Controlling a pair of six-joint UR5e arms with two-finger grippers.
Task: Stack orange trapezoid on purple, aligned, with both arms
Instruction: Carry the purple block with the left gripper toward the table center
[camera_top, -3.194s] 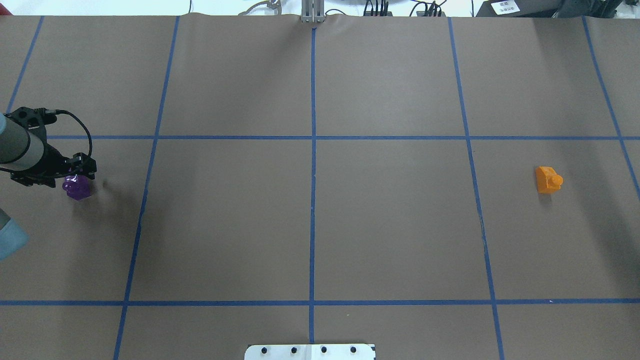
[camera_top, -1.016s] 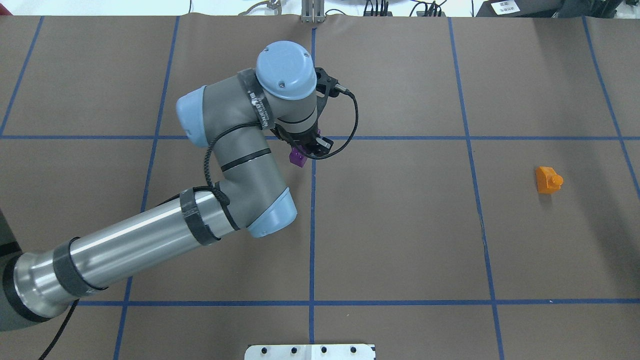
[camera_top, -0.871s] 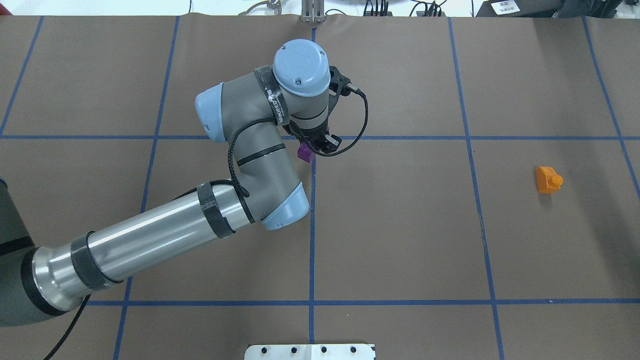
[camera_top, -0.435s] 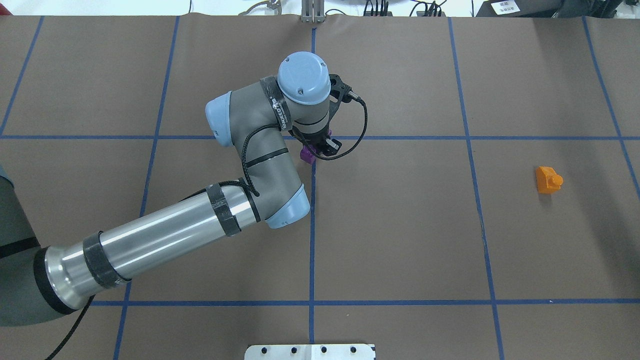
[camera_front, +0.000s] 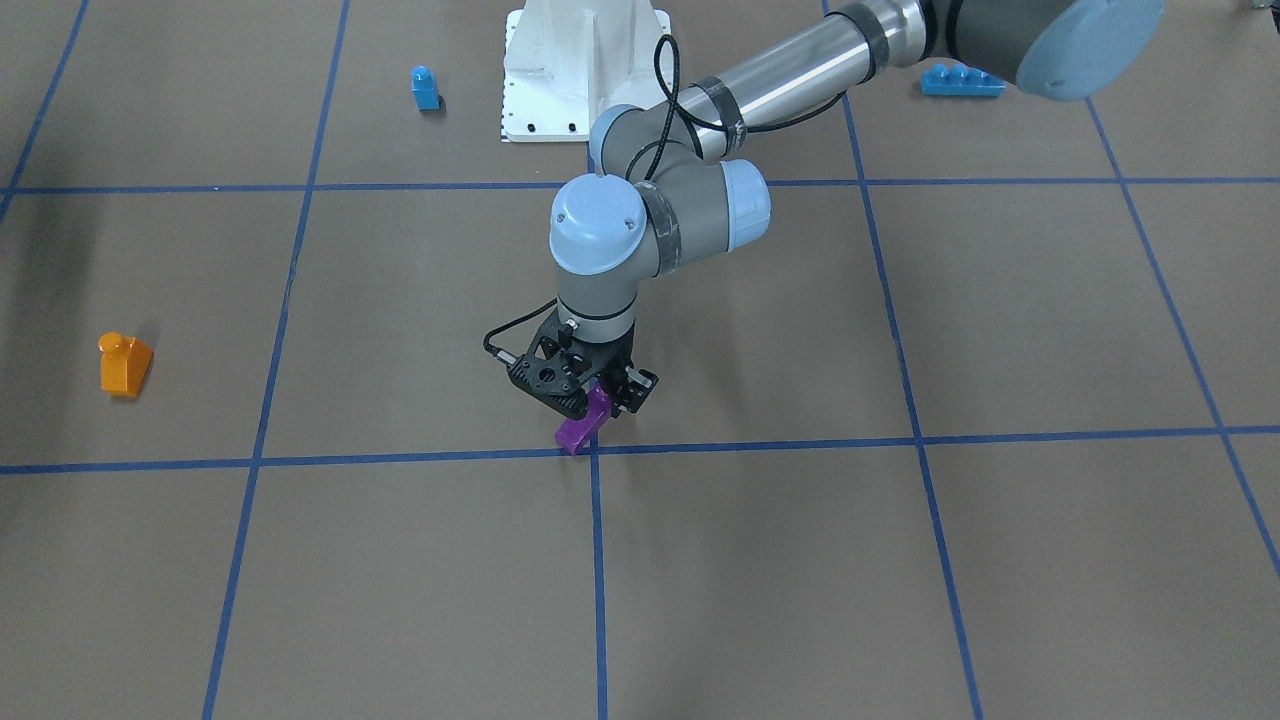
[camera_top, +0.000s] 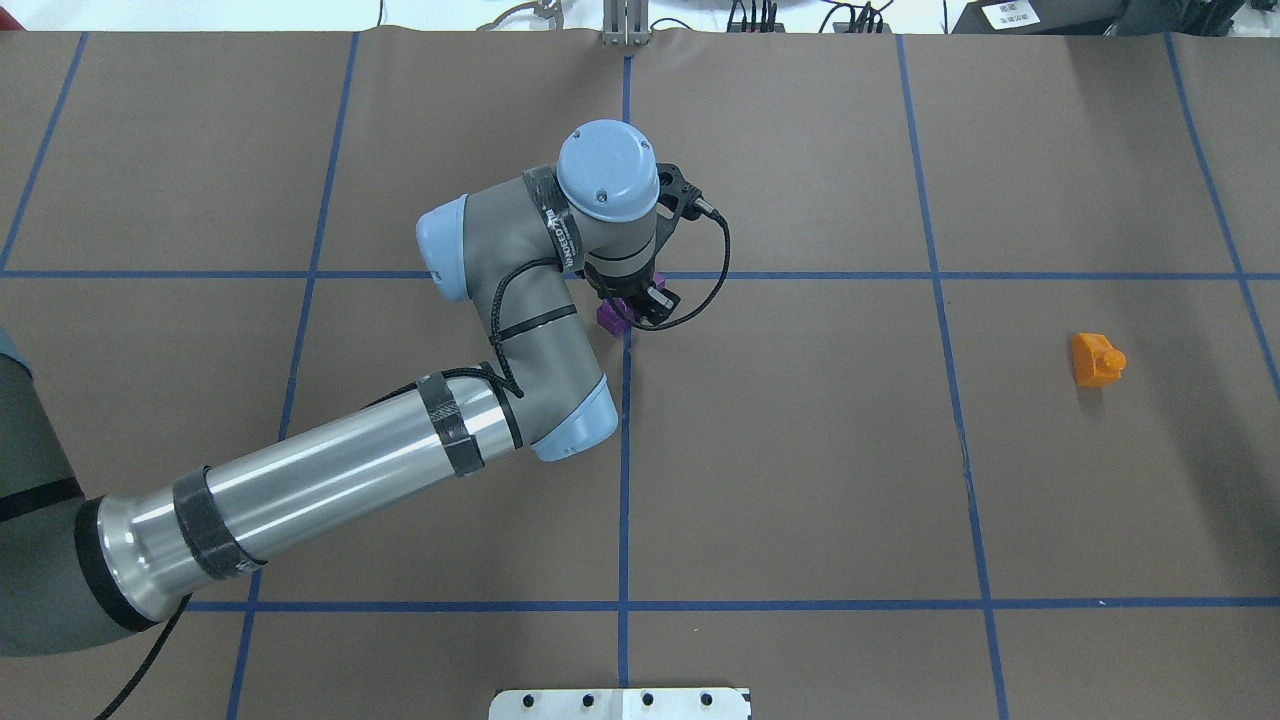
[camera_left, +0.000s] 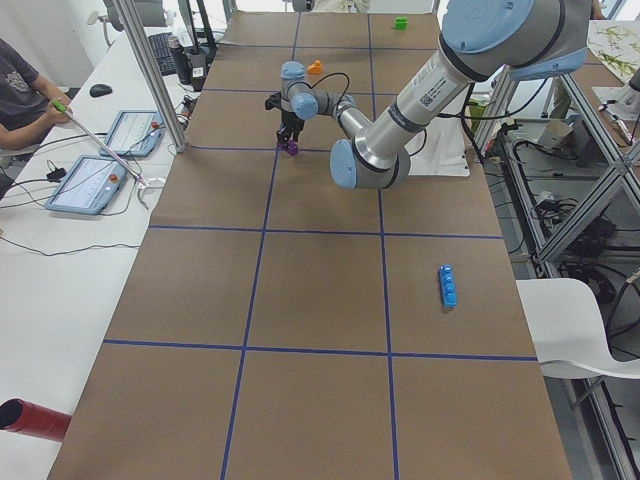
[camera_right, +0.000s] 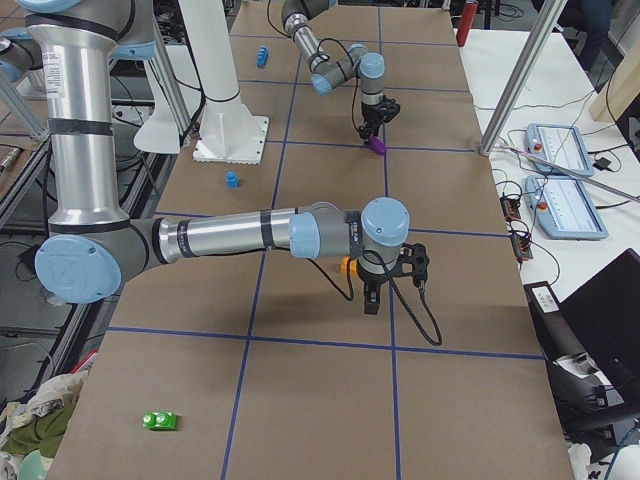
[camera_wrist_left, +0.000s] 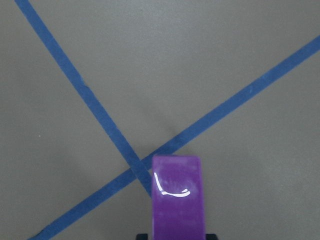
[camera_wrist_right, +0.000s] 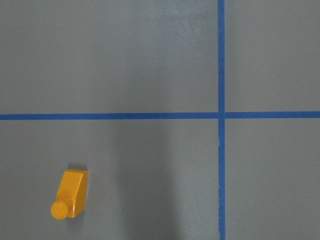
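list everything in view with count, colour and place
table: 1, brown with blue tape grid
purple brick: 1, purple, in the left pincer at the central tape crossing
orange trapezoid: 1, orange, table's right part
small brick: 1, blue, beside the base mount
long brick: 1, blue, near the robot on its left
green piece: 1, green, table's right end
red cylinder: 1, red, side bench
tablets: 2, pale blue, side bench
base mount: 1, white, robot's table edge
left arm: 1, grey and silver, reaching to centre
left pincer: 1, black, opening around the purple brick
right arm: 1, grey and silver, over the table's right part
right pincer: 1, black, above the table near the orange trapezoid; open or shut unclear
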